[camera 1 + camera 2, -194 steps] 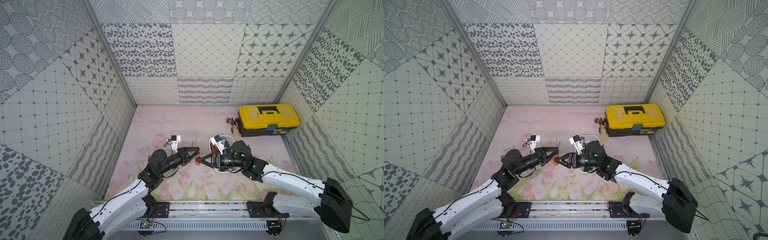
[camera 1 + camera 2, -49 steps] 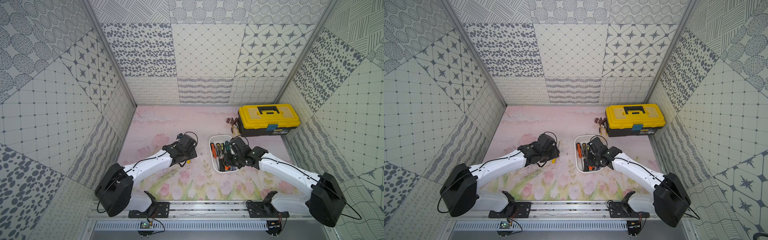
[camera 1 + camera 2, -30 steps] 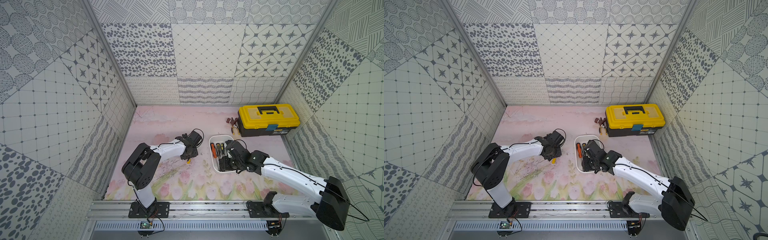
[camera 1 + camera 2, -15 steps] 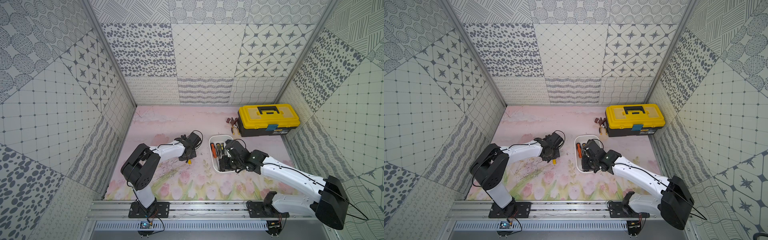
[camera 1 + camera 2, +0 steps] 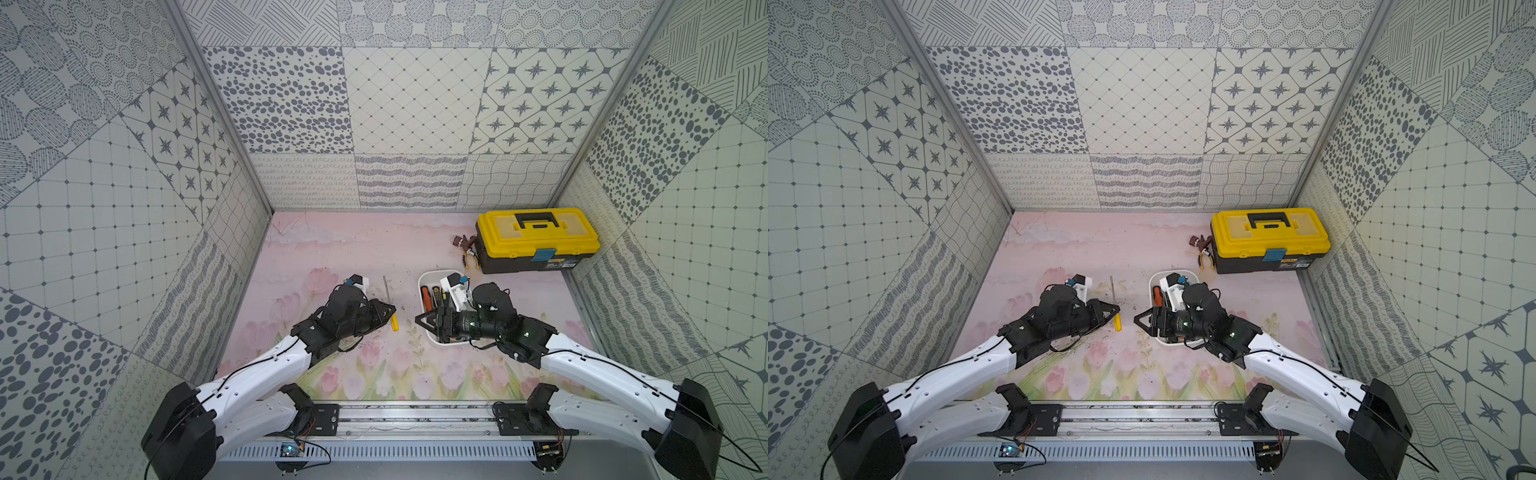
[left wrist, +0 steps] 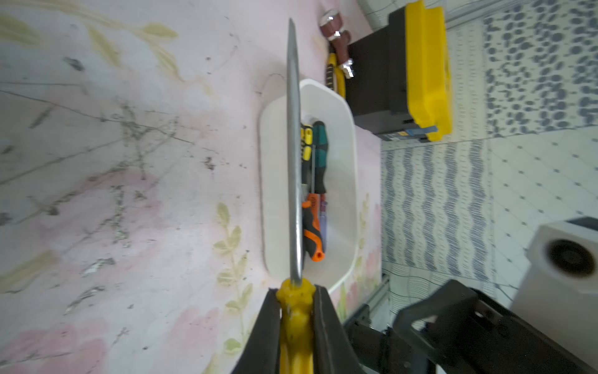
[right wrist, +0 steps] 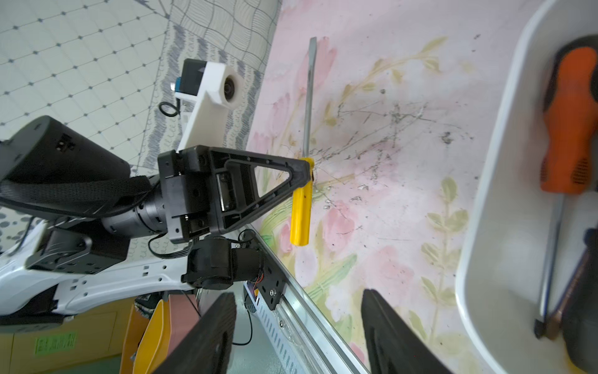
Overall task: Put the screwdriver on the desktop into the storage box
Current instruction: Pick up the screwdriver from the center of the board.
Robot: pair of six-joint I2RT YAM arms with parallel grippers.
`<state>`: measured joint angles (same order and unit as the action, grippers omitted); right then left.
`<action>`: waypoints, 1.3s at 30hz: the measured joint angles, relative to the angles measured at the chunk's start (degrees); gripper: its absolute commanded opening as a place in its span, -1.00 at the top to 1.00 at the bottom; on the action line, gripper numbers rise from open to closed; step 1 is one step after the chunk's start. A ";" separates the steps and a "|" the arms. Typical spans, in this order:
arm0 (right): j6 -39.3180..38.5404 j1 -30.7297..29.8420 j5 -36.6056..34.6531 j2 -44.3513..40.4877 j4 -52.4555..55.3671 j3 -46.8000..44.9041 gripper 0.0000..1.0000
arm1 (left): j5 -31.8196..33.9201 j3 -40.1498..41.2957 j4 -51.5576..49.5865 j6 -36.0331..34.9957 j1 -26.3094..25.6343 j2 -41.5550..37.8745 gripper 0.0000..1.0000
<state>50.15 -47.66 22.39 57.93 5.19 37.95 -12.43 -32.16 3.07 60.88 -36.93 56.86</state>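
Left gripper (image 6: 296, 301): jaws clamped on the yellow handle of the screwdriver (image 5: 388, 301), close to where the shaft begins. In both top views the shaft points to 12 o'clock and the handle end to 6. Right gripper (image 5: 419, 320) faces it from 3 o'clock, jaws well apart, nothing in them. I see the storage box (image 5: 432, 273) beneath that arm, other screwdrivers (image 6: 318, 155) inside. Desktop (image 5: 332, 249) scuffed. Yellow toolbox (image 5: 538, 232) at the box's 1 o'clock.

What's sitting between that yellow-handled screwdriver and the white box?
Nothing: only bare, scratched pink desktop separates the screwdriver from the storage box. The right wrist view shows this most clearly.
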 measured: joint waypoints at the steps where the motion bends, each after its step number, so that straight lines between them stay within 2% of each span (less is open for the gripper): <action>1: 0.48 0.00 0.87 -0.09 -1.62 -0.24 -0.38 | -1.16 0.61 1.99 0.98 -0.20 -1.03 1.00; 7: 2.25 -0.37 4.44 -0.11 -7.89 -0.61 -0.37 | -7.61 3.52 14.19 5.70 -1.84 -4.70 1.00; 11: 2.45 -0.70 4.74 1.07 -8.79 -0.61 -0.28 | -10.01 5.27 20.04 8.41 -2.38 -5.31 1.00; 16: 3.23 -1.60 5.29 1.70 -10.23 -0.57 -0.05 | -11.37 6.54 24.35 10.62 -3.10 -6.01 1.00; 23: 2.95 -3.54 5.79 1.79 -12.70 -0.35 0.38 | -11.37 7.45 25.44 11.91 -3.52 -7.26 1.00; 30: 4.57 -4.22 5.53 1.81 -12.04 0.63 0.82 | -10.91 7.50 25.29 10.12 -3.63 -8.13 1.00; 31: 4.44 -4.39 5.38 1.81 -11.80 0.85 0.87 | -10.91 7.43 25.11 9.84 -3.63 -8.35 0.94; 32: 4.26 -4.59 5.14 1.81 -11.43 1.11 0.94 | -10.86 7.23 24.50 9.38 -3.63 -8.68 0.73; 35: 2.34 -5.38 3.52 1.86 -8.28 2.99 1.00 | -10.69 6.12 22.53 8.39 -3.72 -9.46 -0.13; 36: 1.18 -5.86 2.62 1.97 -6.32 3.91 1.00 | -10.60 5.62 21.79 8.22 -3.78 -9.84 -0.27; 39: -2.03 -7.13 -0.70 2.08 -0.33 6.10 1.00 | -9.88 4.09 19.28 7.58 -3.87 -10.67 -0.31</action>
<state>48.12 -54.78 21.69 60.01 4.86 44.05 -22.31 -28.08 22.35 68.47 -40.80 46.19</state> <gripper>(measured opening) 0.219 0.647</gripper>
